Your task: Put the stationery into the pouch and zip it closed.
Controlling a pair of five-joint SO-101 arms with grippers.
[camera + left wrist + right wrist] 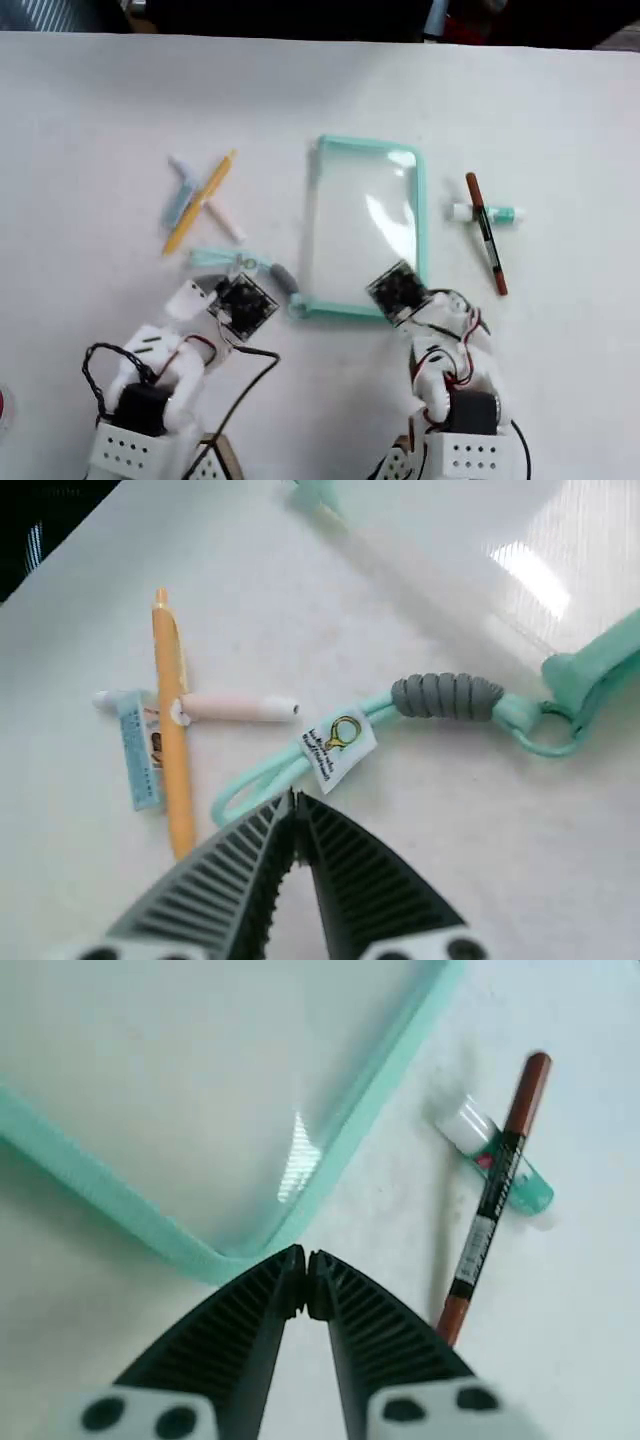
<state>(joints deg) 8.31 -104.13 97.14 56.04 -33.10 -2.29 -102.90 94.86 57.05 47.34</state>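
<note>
A clear pouch (365,225) with mint trim lies flat at the table's middle. Its mint strap (270,775) with a grey coil (445,695) and a white tag (338,745) trails to the left. An orange pen (200,203), a pink pen (238,707) and a blue tube (135,750) lie crossed left of the pouch. A brown pen (486,233) lies across a green-and-white tube (487,212) on the right. My left gripper (297,805) is shut and empty, just short of the strap loop. My right gripper (305,1265) is shut and empty at the pouch's near right corner (215,1260).
The white table (100,110) stretches wide behind and beside the items. Both arm bases stand at the near edge, with cables (240,385) looping between them. A dark strip runs along the table's far edge.
</note>
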